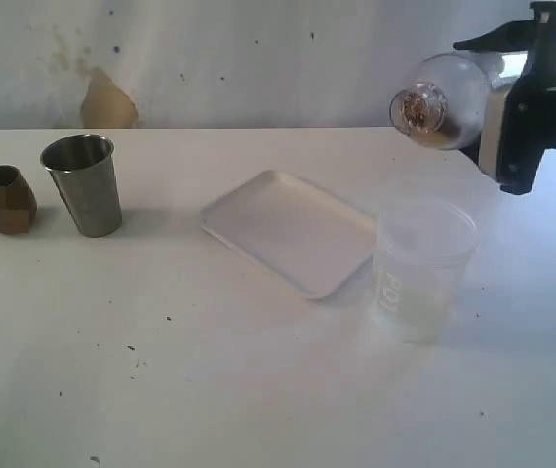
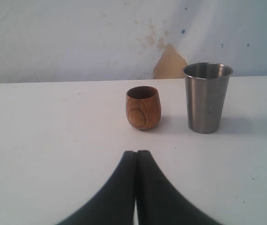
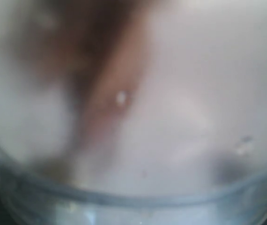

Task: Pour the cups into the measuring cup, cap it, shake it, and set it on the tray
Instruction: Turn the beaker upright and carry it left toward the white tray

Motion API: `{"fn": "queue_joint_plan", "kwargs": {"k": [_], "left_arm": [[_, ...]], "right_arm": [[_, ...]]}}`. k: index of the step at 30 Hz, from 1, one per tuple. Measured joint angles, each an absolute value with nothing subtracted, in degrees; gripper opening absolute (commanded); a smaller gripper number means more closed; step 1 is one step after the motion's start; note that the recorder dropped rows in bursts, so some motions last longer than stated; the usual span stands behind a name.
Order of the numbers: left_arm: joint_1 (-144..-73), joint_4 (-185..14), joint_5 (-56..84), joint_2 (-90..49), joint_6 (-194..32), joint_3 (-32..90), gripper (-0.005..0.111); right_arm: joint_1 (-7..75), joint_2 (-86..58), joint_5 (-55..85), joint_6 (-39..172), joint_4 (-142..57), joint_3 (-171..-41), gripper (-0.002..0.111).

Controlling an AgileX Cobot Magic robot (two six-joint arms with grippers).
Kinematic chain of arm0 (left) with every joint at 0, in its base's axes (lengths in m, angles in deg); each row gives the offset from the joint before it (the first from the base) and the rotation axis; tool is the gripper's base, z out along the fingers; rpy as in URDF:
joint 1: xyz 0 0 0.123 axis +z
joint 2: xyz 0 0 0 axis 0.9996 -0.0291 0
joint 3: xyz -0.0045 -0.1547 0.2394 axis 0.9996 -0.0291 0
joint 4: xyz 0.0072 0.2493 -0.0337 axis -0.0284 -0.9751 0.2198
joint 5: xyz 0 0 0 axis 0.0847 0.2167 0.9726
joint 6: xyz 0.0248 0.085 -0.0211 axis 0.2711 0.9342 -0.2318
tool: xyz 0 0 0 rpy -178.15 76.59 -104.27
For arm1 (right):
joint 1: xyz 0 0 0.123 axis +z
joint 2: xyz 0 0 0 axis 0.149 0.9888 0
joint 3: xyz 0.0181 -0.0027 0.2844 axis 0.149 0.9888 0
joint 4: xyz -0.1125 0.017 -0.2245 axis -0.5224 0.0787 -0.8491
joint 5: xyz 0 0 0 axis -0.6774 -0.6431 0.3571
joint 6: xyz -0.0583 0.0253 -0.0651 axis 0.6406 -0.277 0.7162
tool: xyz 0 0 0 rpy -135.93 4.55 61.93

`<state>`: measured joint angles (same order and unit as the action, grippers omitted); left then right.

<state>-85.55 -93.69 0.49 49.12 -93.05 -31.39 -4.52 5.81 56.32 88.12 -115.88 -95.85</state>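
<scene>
One measuring cup (image 1: 451, 96) is hanging tipped sideways in the air, up right of the tray (image 1: 288, 229), the right pincer (image 1: 527, 102) gripping it with wide jaws. A frosted tub (image 1: 424, 263) is standing just beside the tray's right end. Well left of the tray the steel tumbler (image 1: 85, 185) and wooden cup (image 1: 0, 195) are standing upright, the left pincer (image 2: 136, 157) facing them, jaws pressed together, empty.

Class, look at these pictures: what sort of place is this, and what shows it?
Probably a robot test bench: bare white table, stained wall, right gripper holding the measuring cup.
</scene>
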Motion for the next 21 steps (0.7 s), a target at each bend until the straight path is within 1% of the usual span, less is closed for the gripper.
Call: {"fn": "queue_joint_plan", "kwargs": {"k": [13,17,21], "left_arm": [[-85.55,-93.69,0.49,49.12,-93.05,-31.39,0.0],[-85.55,-93.69,0.49,49.12,-93.05,-31.39,0.0],[-85.55,-93.69,0.49,49.12,-93.05,-31.39,0.0]], "right_arm": [[-4.52,5.81,56.64,70.91,-115.88,-95.85,0.0],[-4.52,5.81,61.84,58.94,-115.14,-95.85,0.0],[-4.52,5.92,69.81,44.57,-109.24,-95.85,0.0]]}}
